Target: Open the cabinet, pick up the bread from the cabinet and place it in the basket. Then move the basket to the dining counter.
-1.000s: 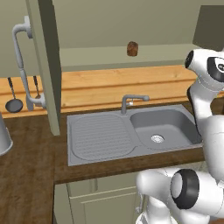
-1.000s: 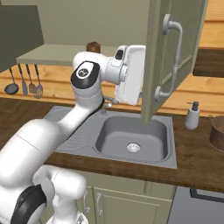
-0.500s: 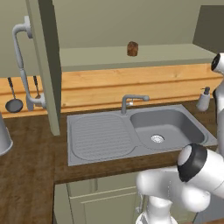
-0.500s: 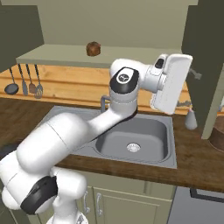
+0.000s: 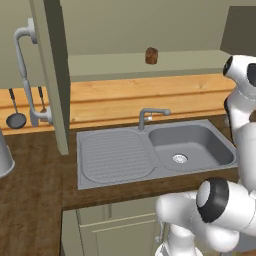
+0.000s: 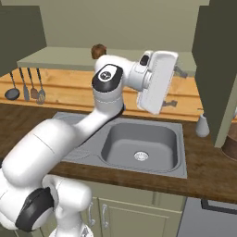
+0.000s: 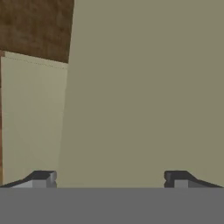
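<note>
The arm (image 6: 69, 139) is built of smooth, rounded white shells, thick and tube-like, joined at dark grey to black rings and round caps. One black cap at the upper joint carries a small pale mark. The hand is a flat white slab with rounded corners; two small dark, grey-faced finger tips (image 7: 43, 178) end it.

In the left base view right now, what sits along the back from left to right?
Dark hanging ladle → open sage-green cabinet door → grey metal faucet → small brown bread on the shelf → white robot arm.
</note>
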Controlling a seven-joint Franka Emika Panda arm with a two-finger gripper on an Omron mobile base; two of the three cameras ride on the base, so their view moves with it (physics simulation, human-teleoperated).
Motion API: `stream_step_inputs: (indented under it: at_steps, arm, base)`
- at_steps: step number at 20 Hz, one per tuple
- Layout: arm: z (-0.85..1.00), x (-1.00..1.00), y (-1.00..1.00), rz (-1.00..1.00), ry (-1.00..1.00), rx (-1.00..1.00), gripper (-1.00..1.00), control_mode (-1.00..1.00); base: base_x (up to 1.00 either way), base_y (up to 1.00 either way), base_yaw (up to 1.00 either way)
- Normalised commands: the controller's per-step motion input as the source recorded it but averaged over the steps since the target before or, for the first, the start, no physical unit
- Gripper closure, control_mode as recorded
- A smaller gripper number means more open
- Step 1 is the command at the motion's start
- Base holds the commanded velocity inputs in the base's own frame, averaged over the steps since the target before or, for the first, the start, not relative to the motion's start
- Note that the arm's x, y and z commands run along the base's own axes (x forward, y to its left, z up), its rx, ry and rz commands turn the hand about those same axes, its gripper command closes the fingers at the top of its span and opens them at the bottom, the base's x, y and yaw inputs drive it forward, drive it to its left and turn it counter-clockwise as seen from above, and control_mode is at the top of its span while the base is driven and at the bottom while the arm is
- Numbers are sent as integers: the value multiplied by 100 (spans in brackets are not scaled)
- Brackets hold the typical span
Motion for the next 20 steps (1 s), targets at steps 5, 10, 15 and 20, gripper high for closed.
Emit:
stream_step_inputs:
  at_steps: [5,10,15,20]
  arm:
    - [-31,6,100,-5,-4,1,-100,-100]
    - [-52,0,98,-17,-14,50,-100,-100]
    - [-52,-15,69,-13,-24,78,-100,-100]
    - [-38,3,87,-15,-32,61,-100,-100]
  base:
    - [0,0,0]
    - [0,0,0]
    - [0,0,0]
    - [0,0,0]
